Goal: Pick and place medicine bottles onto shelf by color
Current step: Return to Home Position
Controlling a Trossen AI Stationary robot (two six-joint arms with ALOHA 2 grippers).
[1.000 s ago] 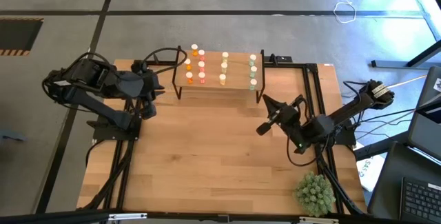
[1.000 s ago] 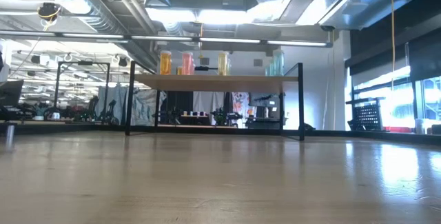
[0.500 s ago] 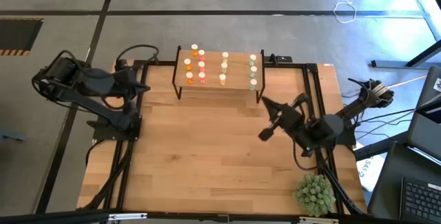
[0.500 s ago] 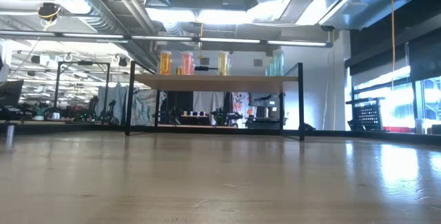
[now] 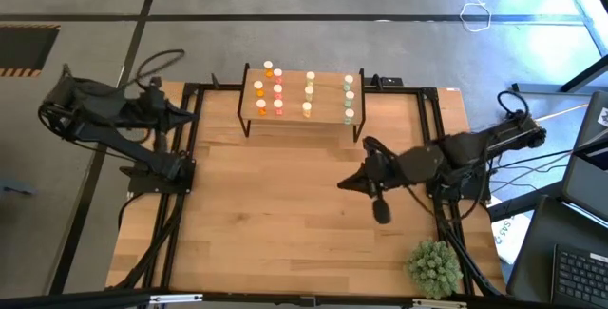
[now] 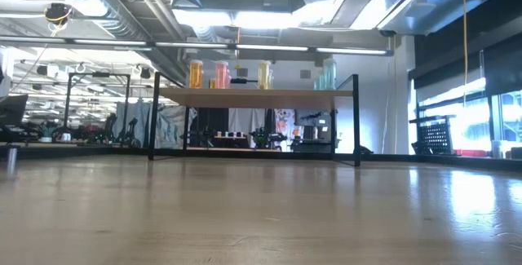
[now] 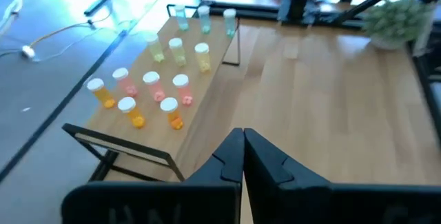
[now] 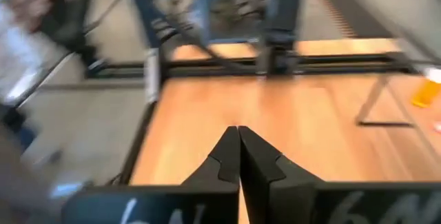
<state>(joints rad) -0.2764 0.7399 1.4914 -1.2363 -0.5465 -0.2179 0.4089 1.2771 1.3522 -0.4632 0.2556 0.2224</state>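
- The table (image 5: 285, 223) is seen bare of bottles. Nothing is left to pick, so the sort is judged done.
- The right gripper (image 8: 238, 133) is held high over the table, near the shelf's right front leg. Its fingers are pressed together and nothing is gripped.
- The left gripper (image 7: 242, 136) is held off the table's left edge, pointed toward the shelf. Its fingers are likewise pressed flat together and empty.
- The shelf (image 5: 329, 95) is stood at the table's far edge. Risk: its leg could be clipped if the right arm were swung wide.
- The spiky green plant ball (image 5: 434, 266) is sat near the right arm's base and could be brushed by the elbow.
- The medicine bottles (image 5: 278, 88) are stood upright on the shelf, grouped orange, red-pink, yellow and green. They are closely packed, so a bump to the shelf could topple several.
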